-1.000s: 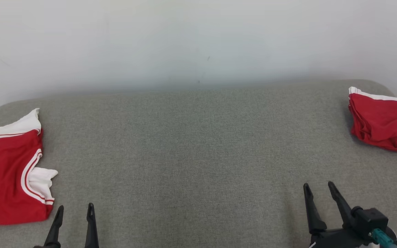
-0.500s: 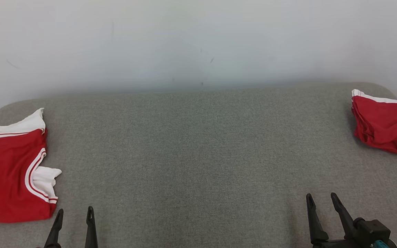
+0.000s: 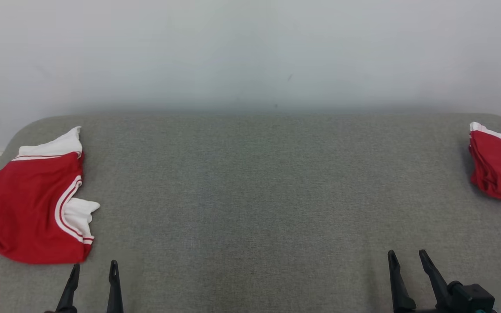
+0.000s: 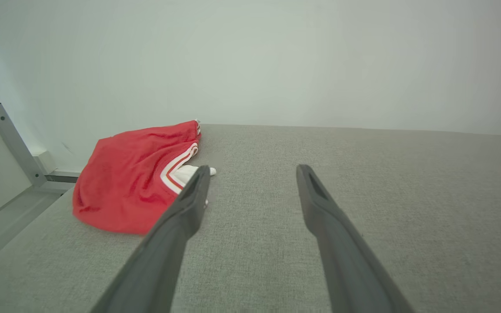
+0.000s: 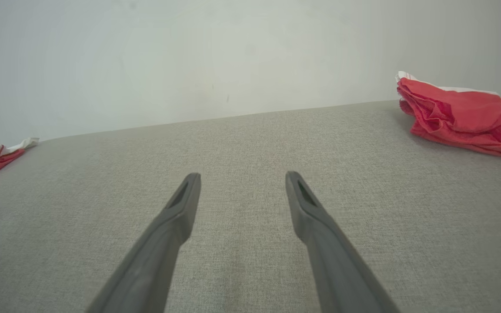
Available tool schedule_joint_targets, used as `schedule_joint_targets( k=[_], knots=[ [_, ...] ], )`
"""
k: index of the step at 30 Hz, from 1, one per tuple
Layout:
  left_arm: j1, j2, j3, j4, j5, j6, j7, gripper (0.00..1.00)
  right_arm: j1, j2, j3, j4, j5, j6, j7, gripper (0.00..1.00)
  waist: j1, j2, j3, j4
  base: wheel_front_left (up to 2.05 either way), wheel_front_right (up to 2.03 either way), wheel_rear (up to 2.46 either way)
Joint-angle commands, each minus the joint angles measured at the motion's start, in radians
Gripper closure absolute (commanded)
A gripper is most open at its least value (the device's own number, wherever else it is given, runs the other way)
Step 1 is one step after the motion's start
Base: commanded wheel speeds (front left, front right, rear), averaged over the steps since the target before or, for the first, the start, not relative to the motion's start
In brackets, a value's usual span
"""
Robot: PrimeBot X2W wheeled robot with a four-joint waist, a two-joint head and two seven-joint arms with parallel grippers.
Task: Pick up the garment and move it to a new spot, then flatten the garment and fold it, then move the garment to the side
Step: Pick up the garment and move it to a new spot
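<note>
**Grey cloth worktop, a red garment at each end**

Grey woven cloth covers the worktop (image 3: 250, 195) in front of you. Its far corners are rounded, and its far edge runs along a plain white wall (image 3: 250, 52) marked by a few small dark specks. In the left wrist view a grey metal rail (image 4: 11, 143) with two screw heads slants up beside the wall, past the worktop's left end.

The red garment with white striped trim (image 3: 33, 208) lies loosely at the left end of the worktop. Its white band is toward the wall, and a white flap pokes out on the side facing the middle. A folded red garment (image 3: 500, 174), stacked in layers with a white edge toward the wall, sits at the far right end, partly cut off by the edge of the head view. The two are well apart, with bare cloth between them.

Your left gripper (image 3: 94, 264) is at the near edge, just beside the striped garment's near corner and not touching it. Its jaws stand parted and hold nothing. Your right gripper (image 3: 406, 252) is at the near edge on the right, well short of the folded garment, with its jaws likewise parted and empty. Both pairs of fingers point toward the wall.
</note>
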Motion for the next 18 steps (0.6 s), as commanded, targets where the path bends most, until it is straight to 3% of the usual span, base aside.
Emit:
schedule_joint_targets(
  k=[1,18],
  knots=[
    [-0.005,0.001,-0.001,0.000,0.008,0.003,-0.003,0.00,0.016,0.008,-0.003,-0.003,0.009,-0.003,-0.004,0.00,0.0000,0.0000,-0.001,0.050,0.00,0.00,0.00],
    [0.004,0.027,0.008,0.015,0.003,0.011,-0.004,0.00,0.037,0.049,-0.022,0.005,0.008,-0.003,-0.002,0.00,0.0000,0.0000,-0.001,0.418,0.00,0.00,0.00]
  ],
)
